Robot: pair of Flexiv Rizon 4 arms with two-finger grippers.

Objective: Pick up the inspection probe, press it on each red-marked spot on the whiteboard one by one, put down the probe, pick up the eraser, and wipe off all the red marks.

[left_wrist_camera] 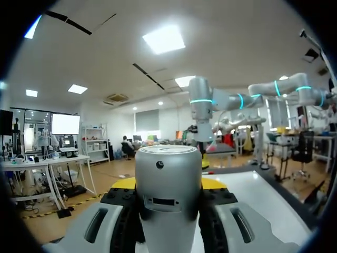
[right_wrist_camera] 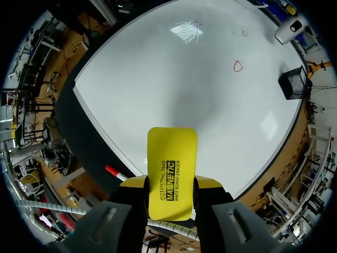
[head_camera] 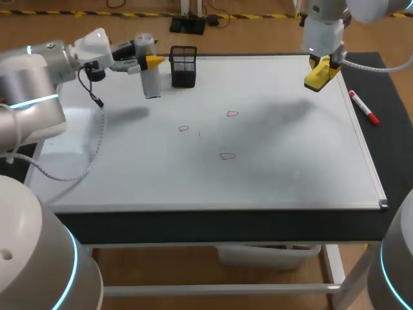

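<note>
My left claw [head_camera: 152, 62] is clamped on the silver cylindrical inspection probe [left_wrist_camera: 168, 179]. My right claw [right_wrist_camera: 169, 185] is clamped on the flat yellow eraser [right_wrist_camera: 171, 158], over the white whiteboard [head_camera: 290, 161] with small red marks [head_camera: 227, 155].

We see a white whiteboard [head_camera: 290, 168] with thin red marks [head_camera: 227, 155] and a black mesh holder [head_camera: 183, 66]. The eraser [right_wrist_camera: 171, 168] is yellow with black lettering, the probe [left_wrist_camera: 168, 179] is silver-grey, and the marker [head_camera: 364, 108] is red and white.
</note>
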